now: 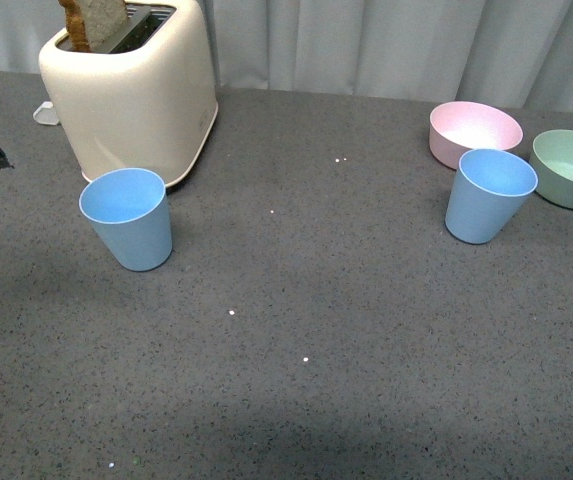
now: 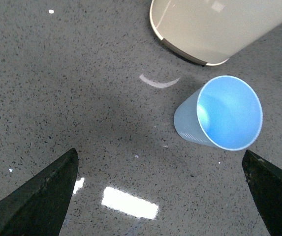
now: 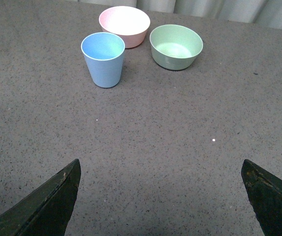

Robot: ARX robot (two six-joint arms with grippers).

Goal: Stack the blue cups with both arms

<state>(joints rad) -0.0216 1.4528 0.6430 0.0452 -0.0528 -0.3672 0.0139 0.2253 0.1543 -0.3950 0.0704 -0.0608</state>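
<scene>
Grippers: the left gripper (image 2: pixel 159 152) was spread wide, its two black tapered fingers at opposite edges of its wrist view, holding and touching nothing. The right gripper (image 3: pixel 160 161) was equally wide and empty, over bare surface.
Cup by the toaster: the first blue cup (image 1: pixel 128 220) stood upright just beside the toaster (image 1: pixel 136 95), on its near side. The left wrist view showed a strip of table between them.
Cup far from the toaster: the second blue cup (image 1: pixel 488 195) stood upright well apart from the toaster, off to its right in the front view.
Bowls: the pink bowl (image 1: pixel 474 130) sat just behind the second cup, and the green bowl (image 1: pixel 571 168) sat farther still from the toaster.
Materials: the cups were matte light blue, tapered and handleless. The toaster was cream, smooth and rounded, with a toast slice (image 1: pixel 96 20) standing up from its slot. The tabletop (image 1: pixel 316 330) was dark grey and speckled.
View differences: the front view showed both cups but only a tip of the left gripper. Each wrist view showed only one cup. Only the left wrist view caught glare on the table.
</scene>
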